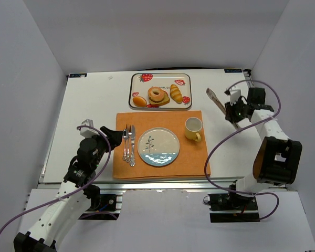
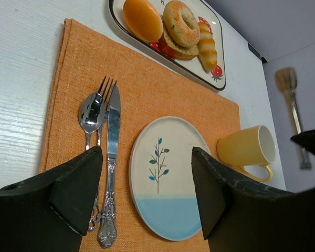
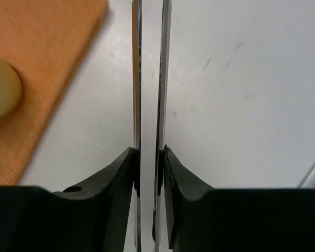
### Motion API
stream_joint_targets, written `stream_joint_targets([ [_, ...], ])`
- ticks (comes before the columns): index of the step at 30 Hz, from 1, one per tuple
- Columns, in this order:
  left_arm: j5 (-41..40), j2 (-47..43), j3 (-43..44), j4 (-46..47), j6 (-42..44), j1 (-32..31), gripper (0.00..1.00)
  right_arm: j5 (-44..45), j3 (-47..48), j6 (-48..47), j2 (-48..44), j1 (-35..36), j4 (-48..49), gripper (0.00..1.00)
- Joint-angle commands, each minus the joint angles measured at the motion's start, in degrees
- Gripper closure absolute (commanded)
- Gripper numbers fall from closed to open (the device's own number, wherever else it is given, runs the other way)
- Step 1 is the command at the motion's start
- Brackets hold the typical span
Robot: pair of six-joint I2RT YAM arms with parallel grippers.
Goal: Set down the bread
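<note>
At the lower left, the left fingers (image 2: pixel 76 191) hang spread and empty above the orange woven placemat (image 2: pixel 147 89). At upper centre, on the strawberry-printed tray (image 1: pixel 134 79), the golden-brown ring-shaped bagel (image 1: pixel 157 94) lies on the flat brown bread slice (image 2: pixel 173 51). Both look light, soft and crumbly, and the bagel's outer rim seems the better hold. At the right, the right fingers (image 3: pixel 115 181) are clamped on thin metal tongs (image 3: pixel 137 79).
</note>
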Motion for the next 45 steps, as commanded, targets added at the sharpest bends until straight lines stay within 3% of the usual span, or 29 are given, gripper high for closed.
stream_joint_targets([
  [1, -0.14, -0.01, -0.10, 1.39, -0.68, 0.16, 0.22, -4.30, 8.45, -3.00, -2.99, 4.49, -2.94, 0.67],
  [10, -0.76, -1.15, 0.86, -0.19, -0.85, 0.16, 0.22, 0.88, 18.01, -4.24, 0.41, 20.92, -3.04, 0.63],
  [22, -1.02, -1.07, 1.04, -0.36, -0.95, 0.16, 0.22, 7.03, 23.49, -11.43, 7.54, 33.94, -1.46, 0.64],
  [31, -1.46, -1.15, 0.86, -0.54, -1.03, 0.16, 0.22, 12.93, 28.50, -13.55, 13.70, 37.12, 0.83, 0.63],
  [45, -1.29, -0.54, 0.60, 0.07, -0.95, 0.16, 0.22, 14.60, 27.53, -15.31, 13.88, 38.44, 4.96, 0.57],
])
